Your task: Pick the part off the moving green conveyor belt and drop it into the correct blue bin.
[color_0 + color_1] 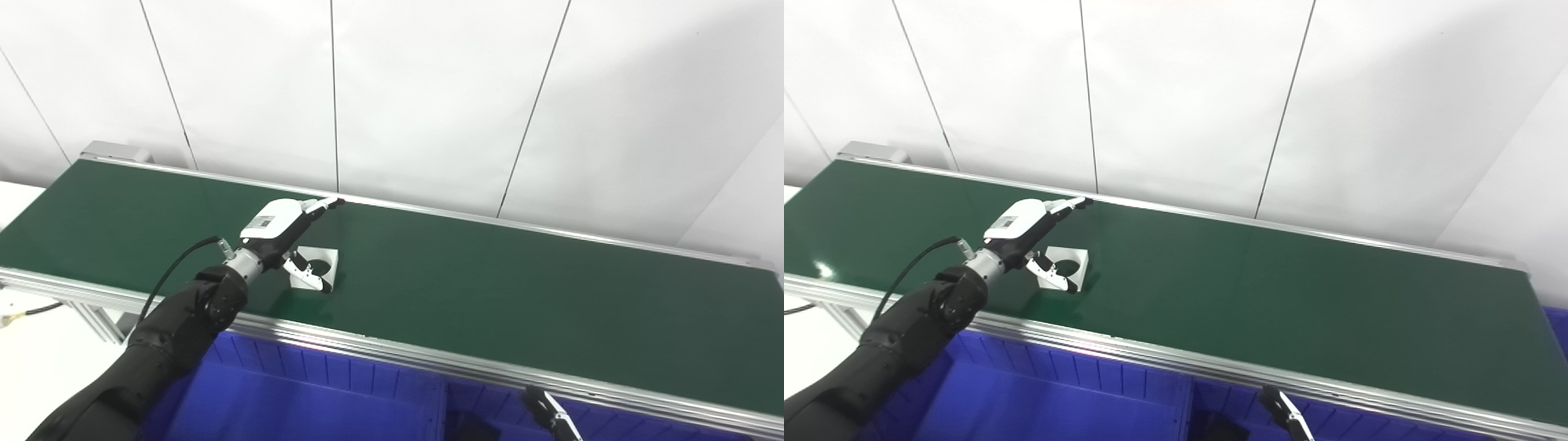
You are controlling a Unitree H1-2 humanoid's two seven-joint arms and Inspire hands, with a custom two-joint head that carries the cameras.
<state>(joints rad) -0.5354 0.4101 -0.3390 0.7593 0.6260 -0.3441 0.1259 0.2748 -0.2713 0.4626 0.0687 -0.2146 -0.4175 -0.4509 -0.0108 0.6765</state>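
Blue bin [306, 398] sits below the conveyor belt's [490, 294] near edge. Left hand [288, 236], fingers spread, straddles the white part [318, 267] ungripped; belt motion could carry it away.

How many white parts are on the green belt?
1. A single white part lies on the belt near its left end, under the left hand; none elsewhere.

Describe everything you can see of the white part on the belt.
The part is a small white square block with a round dark hole through its middle; it looks like plastic. It lies flat on the green belt, near the belt's left end and toward the front rail. The left hand is over it, open, fingers stretched above its far side and thumb low at its near edge. Whether the thumb touches it is unclear. It is not lifted.
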